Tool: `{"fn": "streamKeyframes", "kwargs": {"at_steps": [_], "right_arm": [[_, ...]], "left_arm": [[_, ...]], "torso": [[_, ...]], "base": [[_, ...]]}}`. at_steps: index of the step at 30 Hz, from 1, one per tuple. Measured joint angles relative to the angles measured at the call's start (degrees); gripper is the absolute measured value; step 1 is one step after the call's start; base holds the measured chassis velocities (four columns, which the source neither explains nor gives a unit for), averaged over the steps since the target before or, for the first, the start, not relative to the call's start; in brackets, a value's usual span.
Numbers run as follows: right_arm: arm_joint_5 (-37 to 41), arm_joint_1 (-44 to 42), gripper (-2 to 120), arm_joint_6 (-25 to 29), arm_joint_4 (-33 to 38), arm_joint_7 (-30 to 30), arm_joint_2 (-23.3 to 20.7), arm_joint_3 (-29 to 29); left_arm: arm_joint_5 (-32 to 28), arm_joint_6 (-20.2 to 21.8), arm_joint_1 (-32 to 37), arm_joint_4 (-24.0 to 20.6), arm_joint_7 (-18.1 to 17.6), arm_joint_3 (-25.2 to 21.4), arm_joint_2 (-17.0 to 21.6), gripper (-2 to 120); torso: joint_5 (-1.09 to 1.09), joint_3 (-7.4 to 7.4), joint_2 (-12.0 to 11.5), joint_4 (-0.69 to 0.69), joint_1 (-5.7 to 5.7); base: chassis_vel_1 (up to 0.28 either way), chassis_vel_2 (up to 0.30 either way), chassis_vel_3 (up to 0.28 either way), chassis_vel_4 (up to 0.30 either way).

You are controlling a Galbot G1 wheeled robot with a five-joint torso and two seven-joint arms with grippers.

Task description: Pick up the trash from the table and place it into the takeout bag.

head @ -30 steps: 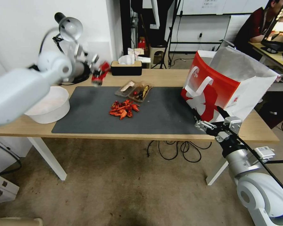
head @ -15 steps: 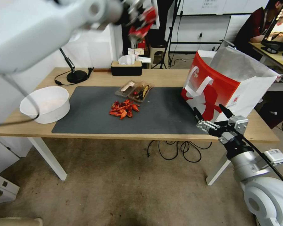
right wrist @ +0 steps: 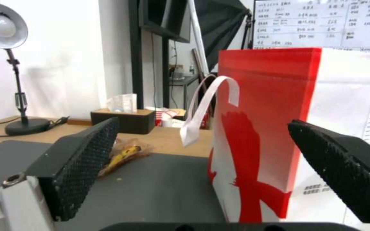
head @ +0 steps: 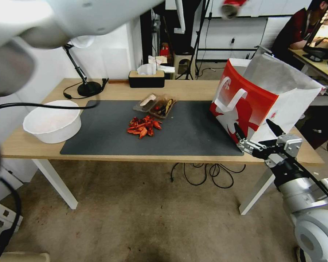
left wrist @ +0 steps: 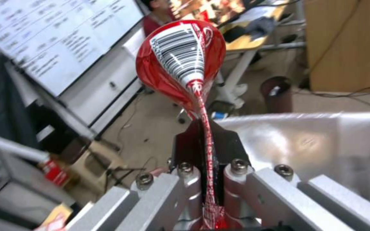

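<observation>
A crushed red can (left wrist: 180,61) is pinched flat between the fingers of my left gripper (left wrist: 204,141), which is shut on it. In the head view the can (head: 232,4) hangs high at the top edge, up and behind the takeout bag (head: 258,98). This red-and-white bag stands open at the right end of the table (head: 193,89). My right gripper (head: 258,136) is open and holds nothing, just in front of the bag's lower red face (right wrist: 258,134). More trash lies on the dark mat: a pile of red shells (head: 144,127) and a clear tray of leftovers (head: 156,103).
A white bowl (head: 53,122) sits at the table's left end. A black desk lamp (head: 87,87) and a tissue box (head: 146,78) stand along the far edge. My left arm (head: 62,18) spans the upper left of the head view. Cables (head: 204,171) lie under the table.
My left arm has swung the red can up from over the table's left side and rightward to high near the bag. My right gripper has drifted slightly right along the table's front edge.
</observation>
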Motion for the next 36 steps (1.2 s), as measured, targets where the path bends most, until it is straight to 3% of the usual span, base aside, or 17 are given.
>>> {"fn": "streamKeyframes", "kwargs": {"at_steps": [2,6,15,30,36], "right_arm": [[0.0,0.2,100,0.1,-0.3,0.0,0.0,0.4],[0.0,0.6,100,0.1,-0.5,0.0,0.3,0.5],[-0.4,1.2,100,1.0,-2.1,-0.1,0.8,-0.2],[-2.3,2.9,100,1.0,-3.4,-0.2,1.5,-3.1],[-2.5,2.7,100,1.1,-3.5,-0.2,1.9,-3.1]], "left_arm": [[0.5,0.0,0.5,2.7,0.0,-0.6,-3.8,0],[1.3,-0.3,1.6,4.6,-0.1,-0.9,-4.7,0],[2.5,-2.2,6.2,2.0,-0.6,2.2,-4.3,0],[2.1,-6.8,7.1,-2.9,1.1,6.5,-4.0,0],[2.2,-7.6,8.0,-3.8,1.0,7.5,-3.9,22]], "torso": [[-0.01,0.0,0.0,0.01,0.0],[-0.04,0.0,0.0,0.04,0.0],[-0.04,0.01,0.0,0.02,0.01],[-0.04,0.0,0.0,0.03,0.01],[-0.04,0.0,0.0,0.03,0.0]], "base": [[0.0,0.0,0.0,0.0],[0.0,0.0,0.0,0.0],[0.0,0.0,0.0,0.0],[0.0,0.0,0.0,0.0],[0.0,0.0,0.0,0.0]]}}
